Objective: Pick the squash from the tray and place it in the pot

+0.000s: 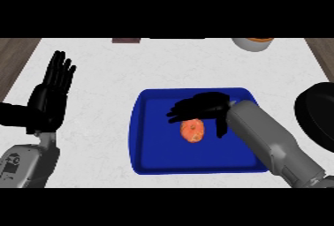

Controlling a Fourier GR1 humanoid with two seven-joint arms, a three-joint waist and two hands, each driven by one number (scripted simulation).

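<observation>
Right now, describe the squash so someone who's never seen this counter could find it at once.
Find the blue tray in the middle of the white counter. The squash lies near its centre, just under the right hand. It is the only orange thing on the tray, a small oval.

The pot (318, 117) runs off the right edge — the right hand (199, 108) hides the squash's (193, 131) top.

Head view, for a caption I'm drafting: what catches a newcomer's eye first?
The bright blue tray at the counter's middle, with the orange squash lying in it. The black right hand hangs over the squash, fingers spread. At the left the left hand rests open, fingers up.
</observation>
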